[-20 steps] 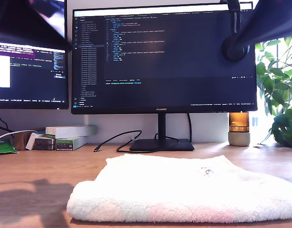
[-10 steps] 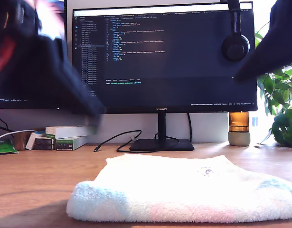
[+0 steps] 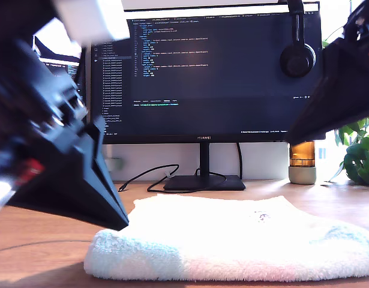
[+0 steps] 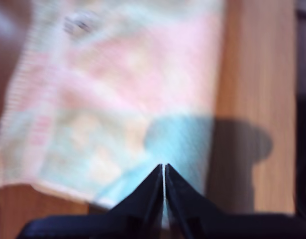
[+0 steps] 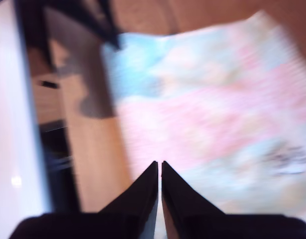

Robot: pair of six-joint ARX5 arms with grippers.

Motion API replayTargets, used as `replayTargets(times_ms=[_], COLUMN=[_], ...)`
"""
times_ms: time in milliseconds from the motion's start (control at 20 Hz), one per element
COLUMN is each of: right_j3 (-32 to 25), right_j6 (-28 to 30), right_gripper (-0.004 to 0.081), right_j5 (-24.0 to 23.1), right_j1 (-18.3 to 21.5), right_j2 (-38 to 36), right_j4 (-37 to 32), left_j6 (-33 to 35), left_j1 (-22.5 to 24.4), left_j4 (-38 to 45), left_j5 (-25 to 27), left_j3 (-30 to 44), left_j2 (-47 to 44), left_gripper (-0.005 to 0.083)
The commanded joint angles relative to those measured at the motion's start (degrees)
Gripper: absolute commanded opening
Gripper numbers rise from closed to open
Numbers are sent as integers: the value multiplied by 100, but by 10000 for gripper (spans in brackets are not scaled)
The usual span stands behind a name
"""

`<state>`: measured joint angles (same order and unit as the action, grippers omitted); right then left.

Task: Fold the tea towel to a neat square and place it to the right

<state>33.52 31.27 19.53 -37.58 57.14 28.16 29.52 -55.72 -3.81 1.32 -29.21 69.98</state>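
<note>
Tea towel (image 3: 232,243) folded on desk (image 3: 40,240), HUAWEI monitor (image 3: 205,72) behind, both grippers seemingly clenched, empty.

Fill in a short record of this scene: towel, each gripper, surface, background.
towel: tea towel, folded, lying flat
surface: wooden desk
first gripper: my first gripper, jaws together, at the towel's mint corner
second gripper: my second gripper, jaws together, over the towel's edge
background: monitor showing code, headphones hung on it

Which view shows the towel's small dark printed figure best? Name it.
The exterior view: the small dark printed figure sits sharp on the tea towel. Both wrist views show it only as a motion-blurred smudge.
</note>
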Motion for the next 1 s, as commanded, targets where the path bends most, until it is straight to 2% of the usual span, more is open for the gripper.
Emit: replayTargets(times_ms=[0, 300, 450, 700, 950], right_j3=[-94, -94, -94, -94, -94], right_j6=[-293, -387, -389, -389, -391], right_gripper=[-12, -12, -12, -12, -12], right_j5=[166, 79, -170, -212, -212], right_j1=[-17, -15, -13, -13, -13], right_j2=[356, 1311, 1495, 1495, 1495], right_j4=[-81, -39, -22, -33, -44], left_j6=[-203, -302, -299, -295, -291], left_j1=[127, 299, 299, 402, 400], left_j4=[127, 201, 31, -203, -356], left_j5=[-120, -433, -595, -472, -81], left_j3=[111, 111, 111, 111, -72], left_j2=[170, 774, 925, 1228, 719], left_gripper=[-24, -24, -24, -24, -24])
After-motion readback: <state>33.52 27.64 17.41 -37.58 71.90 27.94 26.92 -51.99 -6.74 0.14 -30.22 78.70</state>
